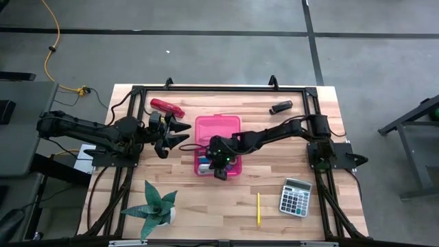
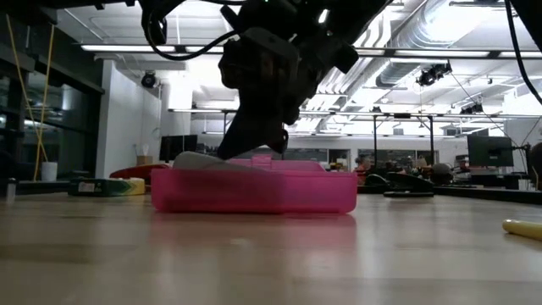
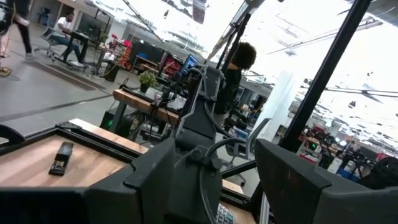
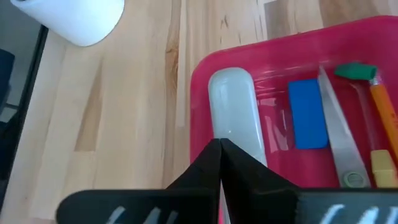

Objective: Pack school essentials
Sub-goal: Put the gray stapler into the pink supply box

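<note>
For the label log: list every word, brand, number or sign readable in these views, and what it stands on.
No text can be read in any view.
Calculator: keys and display too small to read.
Crayon box: print blurred.
Black item on the table's far side: marks too small to read.
Pink case and the blue piece inside it: no print shows.

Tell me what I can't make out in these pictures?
- Case contents: in the high view the right gripper and its arm cover much of the pink case; in the low view its wall hides them.
- Scissors: handles cut off by the right wrist view's edge.
- Small dark thing on the table: too small to identify.
- Left gripper: idle beside the case.
</note>
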You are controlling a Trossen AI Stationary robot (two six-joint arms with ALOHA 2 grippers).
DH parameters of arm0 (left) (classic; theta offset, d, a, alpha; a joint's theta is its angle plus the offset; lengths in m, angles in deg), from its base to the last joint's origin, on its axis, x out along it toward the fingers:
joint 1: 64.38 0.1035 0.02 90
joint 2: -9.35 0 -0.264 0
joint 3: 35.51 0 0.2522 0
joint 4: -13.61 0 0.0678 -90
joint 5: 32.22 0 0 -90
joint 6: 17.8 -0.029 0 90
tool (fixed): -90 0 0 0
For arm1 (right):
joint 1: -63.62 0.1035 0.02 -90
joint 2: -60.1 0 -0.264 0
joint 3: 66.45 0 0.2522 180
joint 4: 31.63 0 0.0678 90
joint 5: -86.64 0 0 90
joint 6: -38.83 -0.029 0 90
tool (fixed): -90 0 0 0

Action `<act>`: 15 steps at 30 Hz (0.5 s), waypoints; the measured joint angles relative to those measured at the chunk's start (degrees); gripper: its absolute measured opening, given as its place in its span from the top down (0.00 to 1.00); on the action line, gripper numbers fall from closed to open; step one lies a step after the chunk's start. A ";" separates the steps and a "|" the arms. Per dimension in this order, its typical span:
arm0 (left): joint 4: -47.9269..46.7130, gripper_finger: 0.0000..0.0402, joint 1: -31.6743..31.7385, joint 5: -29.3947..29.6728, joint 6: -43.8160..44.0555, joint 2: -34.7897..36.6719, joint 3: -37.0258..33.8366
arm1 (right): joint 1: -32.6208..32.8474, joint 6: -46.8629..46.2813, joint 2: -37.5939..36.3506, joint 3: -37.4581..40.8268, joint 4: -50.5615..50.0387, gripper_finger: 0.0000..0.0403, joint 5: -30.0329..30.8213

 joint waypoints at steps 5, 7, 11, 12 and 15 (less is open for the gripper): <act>0.00 0.48 0.00 0.01 -0.09 0.00 0.00 | -0.60 0.40 0.04 -0.05 -0.04 1.00 2.49; 0.00 0.48 0.00 0.00 -0.09 0.00 0.00 | -1.32 0.51 0.04 -0.20 -0.20 1.00 3.04; 0.00 0.48 0.00 -0.01 -0.02 0.00 0.00 | -3.25 0.52 0.19 -0.26 -0.22 1.00 6.63; 0.00 0.48 0.00 -0.01 -0.04 0.00 0.00 | -3.67 0.50 0.30 -0.19 -0.50 1.00 7.51; 0.00 0.48 0.00 -0.01 0.00 0.00 0.00 | -4.78 0.51 0.35 -0.17 -0.26 1.00 7.24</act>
